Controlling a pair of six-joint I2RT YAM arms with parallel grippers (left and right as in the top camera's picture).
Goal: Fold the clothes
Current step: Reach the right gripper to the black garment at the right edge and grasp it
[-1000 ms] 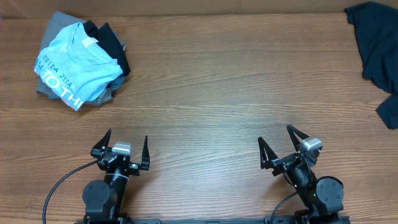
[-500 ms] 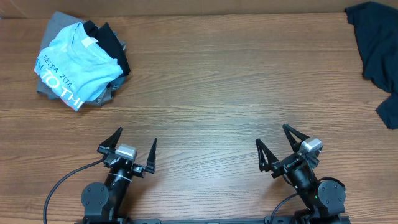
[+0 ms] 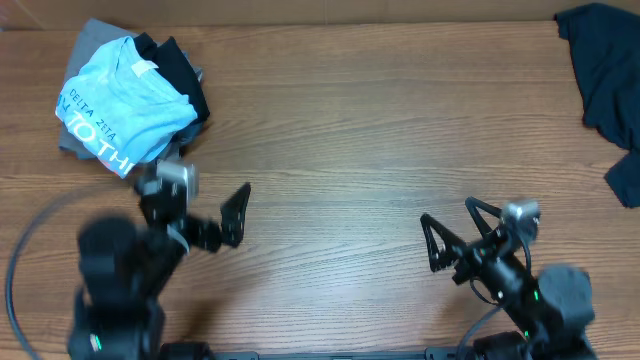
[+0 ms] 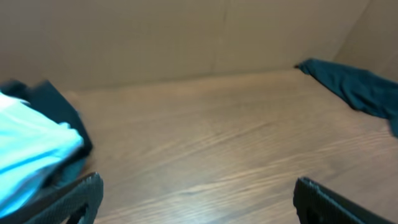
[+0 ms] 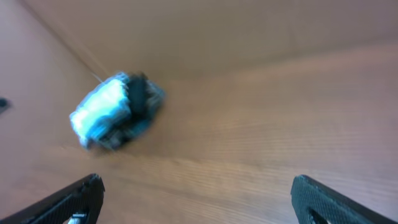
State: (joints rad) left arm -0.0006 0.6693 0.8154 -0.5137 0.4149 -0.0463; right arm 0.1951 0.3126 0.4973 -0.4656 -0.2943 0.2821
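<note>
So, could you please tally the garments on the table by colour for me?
Light blue T-shirt: 1
Black garment: 1
Grey garment: 1
Dark navy T-shirt: 1
Total: 4

Dark navy clothes [image 3: 605,70], light blue T-shirt [image 3: 120,100], wood-grain table [image 3: 350,130].

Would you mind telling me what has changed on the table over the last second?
The left gripper has swung forward toward the folded pile, open and empty. The right gripper rose slightly, also open and empty. The dark T-shirt and the pile lie as before.
</note>
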